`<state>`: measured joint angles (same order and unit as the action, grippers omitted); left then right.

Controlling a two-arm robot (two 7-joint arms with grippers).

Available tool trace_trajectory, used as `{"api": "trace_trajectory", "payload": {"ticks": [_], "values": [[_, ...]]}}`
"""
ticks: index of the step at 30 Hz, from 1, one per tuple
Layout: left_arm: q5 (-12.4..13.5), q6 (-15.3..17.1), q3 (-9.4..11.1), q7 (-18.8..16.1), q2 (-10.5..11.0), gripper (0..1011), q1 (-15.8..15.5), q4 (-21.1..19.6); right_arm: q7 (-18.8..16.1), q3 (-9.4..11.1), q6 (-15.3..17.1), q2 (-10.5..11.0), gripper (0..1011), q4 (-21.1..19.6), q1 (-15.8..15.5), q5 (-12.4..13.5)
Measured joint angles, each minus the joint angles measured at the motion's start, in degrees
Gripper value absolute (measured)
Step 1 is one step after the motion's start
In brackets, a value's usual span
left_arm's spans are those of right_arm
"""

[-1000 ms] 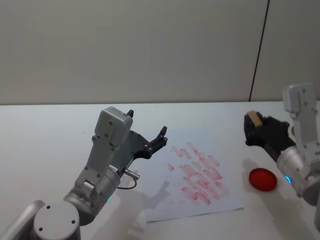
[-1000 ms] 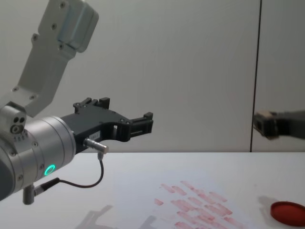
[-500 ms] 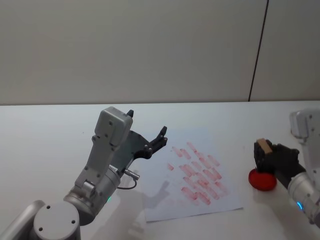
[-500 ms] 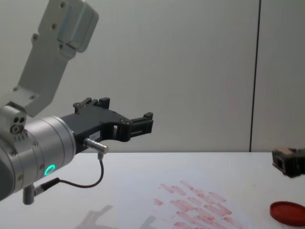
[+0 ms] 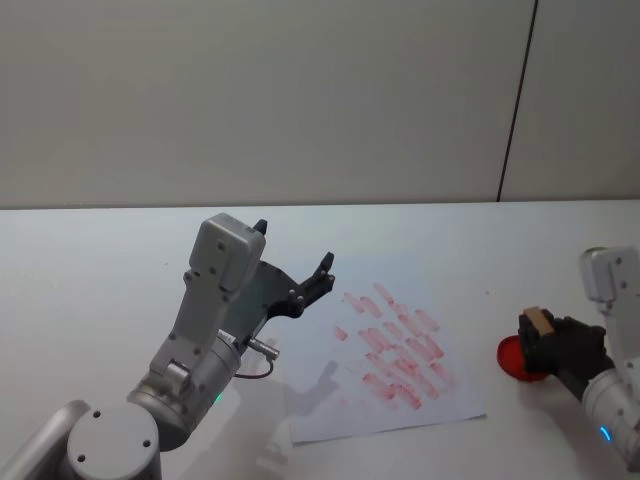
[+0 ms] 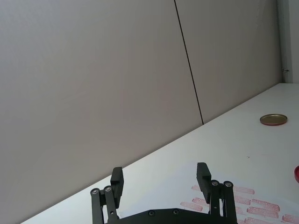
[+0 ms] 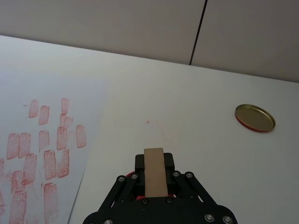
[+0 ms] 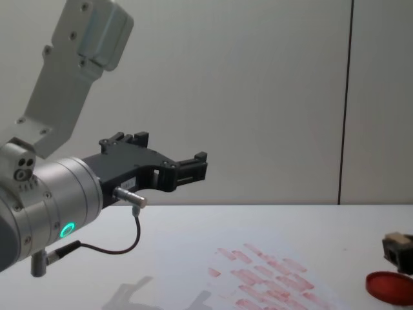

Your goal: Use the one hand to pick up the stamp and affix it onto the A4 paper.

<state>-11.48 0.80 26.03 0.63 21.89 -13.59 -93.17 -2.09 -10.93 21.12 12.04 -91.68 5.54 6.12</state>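
My right gripper [image 5: 541, 338] is shut on the stamp [image 5: 540, 322], a tan wooden block held upright between the black fingers [image 7: 169, 162]. It hangs low over the round red ink pad [image 5: 517, 359], right of the A4 paper [image 5: 330, 405]. The stamp does not touch the pad yet. In the chest view the stamp [image 8: 401, 239] and right gripper [image 8: 400, 252] sit just above the pad [image 8: 389, 288]. The paper [image 7: 93, 100] carries rows of red prints. My left gripper [image 5: 296, 275] stands open and raised over the paper's left edge, its fingers [image 6: 203, 174] apart and holding nothing.
A round gold lid [image 7: 254, 118] lies on the white table [image 5: 90, 260] beyond the ink pad, seen also as the gold lid [image 6: 273, 119] in the left wrist view. A grey wall runs behind the table. A black cable [image 8: 110, 248] loops under the left wrist.
My right gripper has come down and drawn in with the stamp, from high above the table to just over the ink pad. The left arm has not moved.
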Motion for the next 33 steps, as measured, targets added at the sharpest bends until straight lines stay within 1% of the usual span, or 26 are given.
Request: {"api": "trace_trajectory", "payload": {"ticks": [8, 12, 13, 14, 16, 17, 18, 20, 21, 22, 23, 28, 30, 31, 32, 33], "values": [[0.0, 0.0, 0.0, 0.0, 0.0, 993, 0.0, 0.0, -0.79, 0.07, 0.15, -0.09, 233, 1.88, 0.26, -0.27], [0.0, 0.0, 0.0, 0.0, 0.0, 993, 0.0, 0.0, -1.3, 0.07, -0.16, -0.2, 360, 2.77, 0.54, -0.47], [0.0, 0.0, 0.0, 0.0, 0.0, 993, 0.0, 0.0, -1.38, 0.06, -0.25, -0.22, 360, 2.89, 0.58, -0.51], [0.0, 0.0, 0.0, 0.0, 0.0, 993, 0.0, 0.0, -1.44, 0.06, -0.36, -0.25, 443, 3.0, 0.63, -0.54], [0.0, 0.0, 0.0, 0.0, 0.0, 993, 0.0, 0.0, -1.62, 0.04, -0.79, -0.31, 480, 3.27, 0.76, -0.68], [0.0, 0.0, 0.0, 0.0, 0.0, 993, 0.0, 0.0, -1.66, 0.05, -0.93, -0.31, 526, 3.31, 0.79, -0.72], [0.0, 0.0, 0.0, 0.0, 0.0, 993, 0.0, 0.0, -1.72, 0.04, -1.24, -0.32, 537, 3.34, 0.81, -0.79], [0.0, 0.0, 0.0, 0.0, 0.0, 993, 0.0, 0.0, -1.76, 0.05, -1.65, -0.32, 623, 3.33, 0.82, -0.9], [0.0, 0.0, 0.0, 0.0, 0.0, 993, 0.0, 0.0, -1.76, 0.08, -2.08, -0.31, 670, 3.14, 0.82, -0.99], [0.0, 0.0, 0.0, 0.0, 0.0, 993, 0.0, 0.0, -1.77, 0.11, -2.3, -0.29, 670, 3.0, 0.81, -1.03], [0.0, 0.0, 0.0, 0.0, 0.0, 993, 0.0, 0.0, -1.76, 0.13, -2.54, -0.26, 731, 2.82, 0.78, -1.09], [0.0, 0.0, 0.0, 0.0, 0.0, 993, 0.0, 0.0, -1.59, 0.35, -4.53, 0.1, 840, 1.18, 0.21, -1.58], [0.0, 0.0, 0.0, 0.0, 0.0, 993, 0.0, 0.0, -1.5, 0.44, -5.13, 0.28, 925, 0.5, -0.07, -1.71], [0.0, 0.0, 0.0, 0.0, 0.0, 993, 0.0, 0.0, -1.44, 0.49, -5.43, 0.37, 925, 0.18, -0.21, -1.81], [0.0, 0.0, 0.0, 0.0, 0.0, 993, 0.0, 0.0, -1.31, 0.62, -6.07, 0.58, 970, -0.45, -0.52, -1.92], [0.0, 0.0, 0.0, 0.0, 0.0, 993, 0.0, 0.0, -1.22, 0.68, -6.53, 0.69, 980, -0.79, -0.69, -2.02]]}}
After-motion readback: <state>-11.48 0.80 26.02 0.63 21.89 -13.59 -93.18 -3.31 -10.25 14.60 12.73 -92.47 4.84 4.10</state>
